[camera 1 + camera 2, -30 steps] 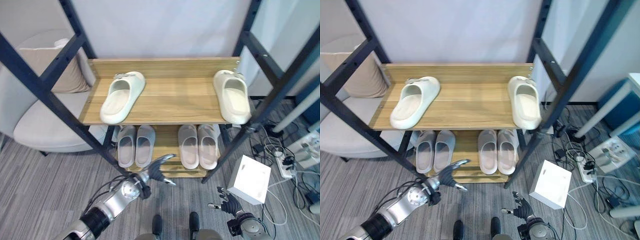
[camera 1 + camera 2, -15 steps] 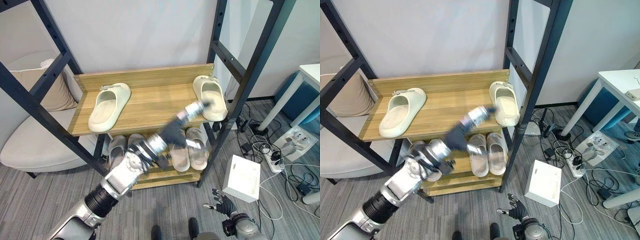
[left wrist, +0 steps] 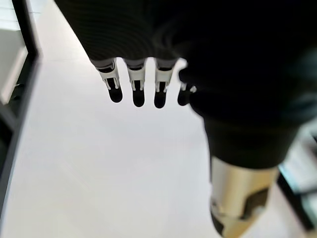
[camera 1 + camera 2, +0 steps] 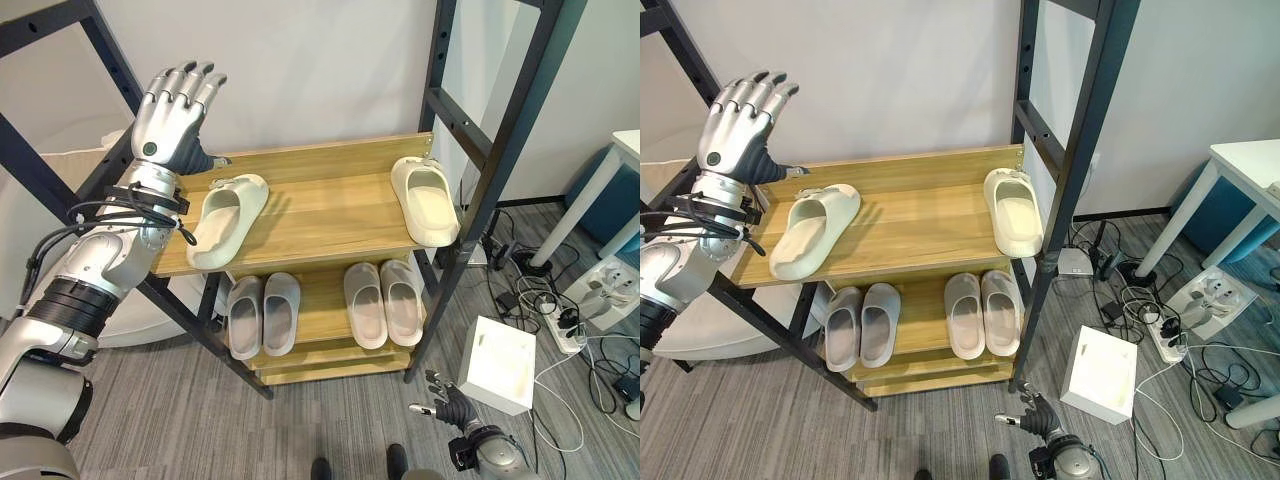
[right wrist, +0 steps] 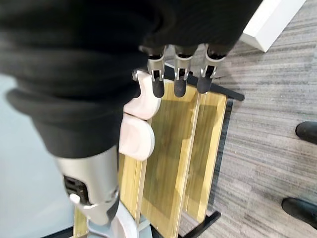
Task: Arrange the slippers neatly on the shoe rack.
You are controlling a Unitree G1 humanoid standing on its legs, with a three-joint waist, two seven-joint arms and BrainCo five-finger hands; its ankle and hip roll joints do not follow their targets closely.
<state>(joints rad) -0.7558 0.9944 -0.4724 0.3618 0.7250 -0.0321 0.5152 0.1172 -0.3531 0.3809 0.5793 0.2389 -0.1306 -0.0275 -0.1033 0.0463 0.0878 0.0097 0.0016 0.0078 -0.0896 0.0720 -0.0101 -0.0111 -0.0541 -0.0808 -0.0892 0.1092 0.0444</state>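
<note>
Hovering left hand [image 4: 172,118] above slipper [image 4: 228,220]

Cream slippers [image 4: 228,220] on a pale wood shoe rack [image 4: 330,205] (black frame), grey pairs [image 4: 263,314] below

Chair [image 4: 150,310] (beside rack [image 4: 320,215]) mostly hidden, cut off.
</note>
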